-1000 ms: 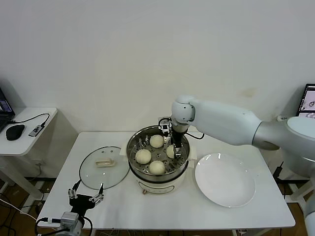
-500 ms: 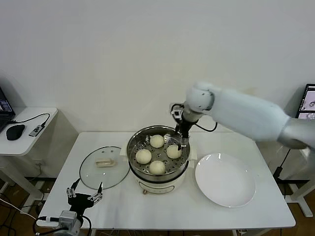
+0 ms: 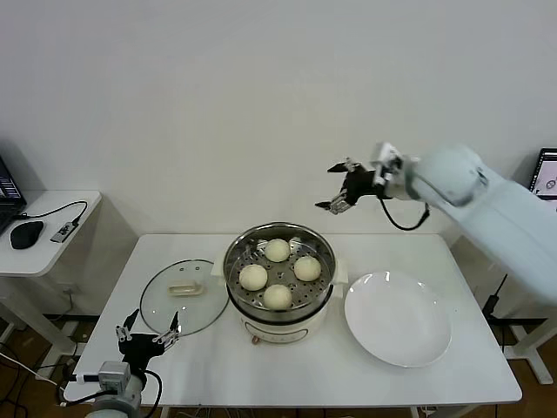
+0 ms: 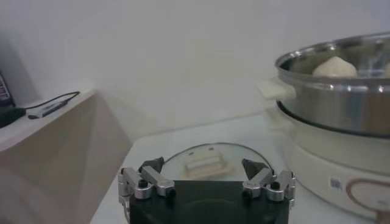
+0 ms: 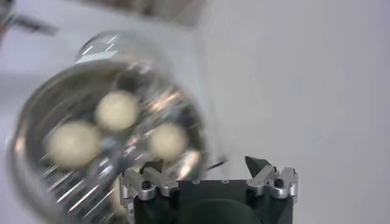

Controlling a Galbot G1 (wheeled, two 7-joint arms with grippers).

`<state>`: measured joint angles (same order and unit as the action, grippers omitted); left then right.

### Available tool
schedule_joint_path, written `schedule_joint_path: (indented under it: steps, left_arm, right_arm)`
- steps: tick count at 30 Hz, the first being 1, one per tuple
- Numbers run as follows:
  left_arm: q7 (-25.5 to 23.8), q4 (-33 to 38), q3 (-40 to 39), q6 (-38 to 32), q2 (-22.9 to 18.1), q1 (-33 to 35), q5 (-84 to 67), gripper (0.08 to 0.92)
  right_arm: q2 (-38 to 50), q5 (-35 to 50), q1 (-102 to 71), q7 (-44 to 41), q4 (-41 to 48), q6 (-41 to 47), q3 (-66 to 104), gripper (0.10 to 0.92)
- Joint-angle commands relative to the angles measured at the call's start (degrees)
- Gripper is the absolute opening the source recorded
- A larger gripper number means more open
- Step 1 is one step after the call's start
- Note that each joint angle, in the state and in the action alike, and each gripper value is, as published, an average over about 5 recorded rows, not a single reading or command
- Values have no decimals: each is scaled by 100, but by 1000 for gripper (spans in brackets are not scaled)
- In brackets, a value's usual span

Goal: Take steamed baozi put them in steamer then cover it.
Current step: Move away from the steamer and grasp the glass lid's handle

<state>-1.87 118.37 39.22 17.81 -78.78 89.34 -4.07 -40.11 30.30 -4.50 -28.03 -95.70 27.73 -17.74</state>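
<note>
Fingers of the right gripper [image 3: 338,185] stand spread apart and hold nothing; it hangs in the air in the upper right of the head view, above and to the right of the steamer [image 3: 280,309], clear of the rim. Its white arm runs off the right edge of the frame. In the right wrist view the same gripper [image 5: 206,167] shows both fingertips wide apart, with the steamer [image 5: 27,122] blurred beneath it.

Left gripper [image 3: 146,335] sits low in the bottom left of the head view, at the front edge of the table [image 3: 435,387], fingers likewise spread and empty. It is near the cover [image 3: 184,296] but not touching it. In the left wrist view the left gripper [image 4: 202,165] frames the cover [image 4: 207,163] between its open fingertips, farther off.

Steamer stands at the centre of the table, open on top. Four steamed baozi [image 3: 278,273] lie on its perforated floor: one at the back, one left, one right, one front, close together. The left wrist view shows one baozi [image 4: 334,66] above the steel wall.

Cover lies flat on the table, just left of the steamer, cream handle up.

White plate [image 3: 399,319] lies to the right of the steamer, bare.

Side desk [image 3: 52,228] at the left edge carries a mouse [image 3: 26,232] and a cable.
</note>
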Motion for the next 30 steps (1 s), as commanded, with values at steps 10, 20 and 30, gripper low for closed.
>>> schedule_joint_path:
  steps: [10,20,30]
  left_arm:
    - [126,-554,-78,-247,78,-614,296,823]
    - [-28,-1163,-19,-804,210,-1228,2253,823]
    - [898,-2025,-550,-2084,675,-1379,6457,823]
  right_arm:
    - [-2970,-132,-7098,1904,-1458,-2747,6401,823]
    - [-3645,86,-8185,2056,-1428,-3038,6418,823]
    - [-3642,-120,-8505,2054,-1490,-3031,6259,823]
